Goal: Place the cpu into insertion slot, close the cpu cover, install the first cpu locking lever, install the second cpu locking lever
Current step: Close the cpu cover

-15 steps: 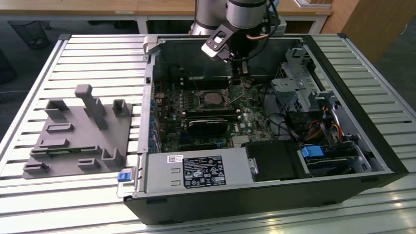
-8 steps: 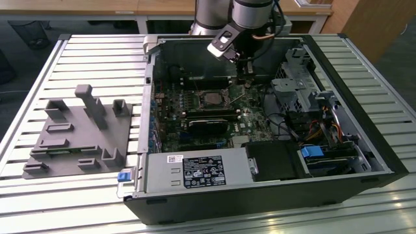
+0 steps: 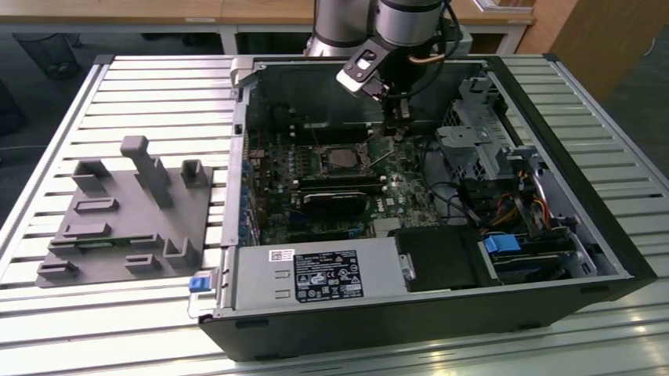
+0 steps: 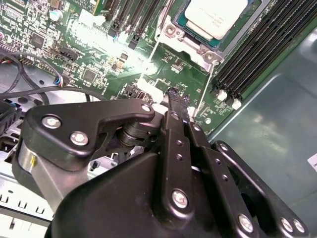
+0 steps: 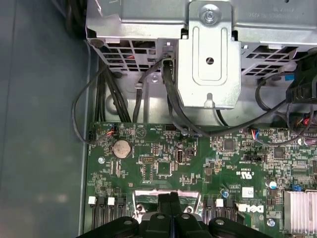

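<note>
Tool (image 3: pixel 395 133) hovering inside the computer case (image 3: pixel 418 317).
Its fingers (image 5: pixel 166 203) are sitting together, at two o'clock of the seated cpu (image 3: pixel 340 160) in the exterior view.

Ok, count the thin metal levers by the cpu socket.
2, in the second wrist view. One lever runs from the socket toward the gripper; the other lever runs alongside, nearer the memory slots. More could be hidden behind the gripper.

Exterior view high, both wrist views near motherboard (image 4: pixel 166 63) (image 5: pixel 208 163)
</note>
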Action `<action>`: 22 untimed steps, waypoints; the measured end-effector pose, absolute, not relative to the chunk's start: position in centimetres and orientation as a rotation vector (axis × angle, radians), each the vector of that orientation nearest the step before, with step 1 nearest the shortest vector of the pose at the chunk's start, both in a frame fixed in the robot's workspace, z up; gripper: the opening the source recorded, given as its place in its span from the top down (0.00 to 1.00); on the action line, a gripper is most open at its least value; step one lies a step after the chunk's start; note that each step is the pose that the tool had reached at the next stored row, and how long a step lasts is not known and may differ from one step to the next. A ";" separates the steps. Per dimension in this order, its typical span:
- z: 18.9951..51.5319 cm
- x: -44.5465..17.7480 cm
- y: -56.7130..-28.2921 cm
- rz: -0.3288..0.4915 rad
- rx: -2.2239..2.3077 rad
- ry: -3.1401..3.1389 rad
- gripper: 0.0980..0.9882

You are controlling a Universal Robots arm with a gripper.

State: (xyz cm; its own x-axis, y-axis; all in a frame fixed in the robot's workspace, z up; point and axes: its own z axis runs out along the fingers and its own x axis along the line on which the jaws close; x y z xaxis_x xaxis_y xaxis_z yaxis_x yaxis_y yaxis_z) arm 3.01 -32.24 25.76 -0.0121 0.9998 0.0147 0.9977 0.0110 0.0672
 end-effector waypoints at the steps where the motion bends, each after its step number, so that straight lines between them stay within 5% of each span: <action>1: 25.8 3.0 -32.2 0.090 2.182 2.207 0.99; 22: 25.4 4.5 -32.0 0.089 2.182 2.207 0.99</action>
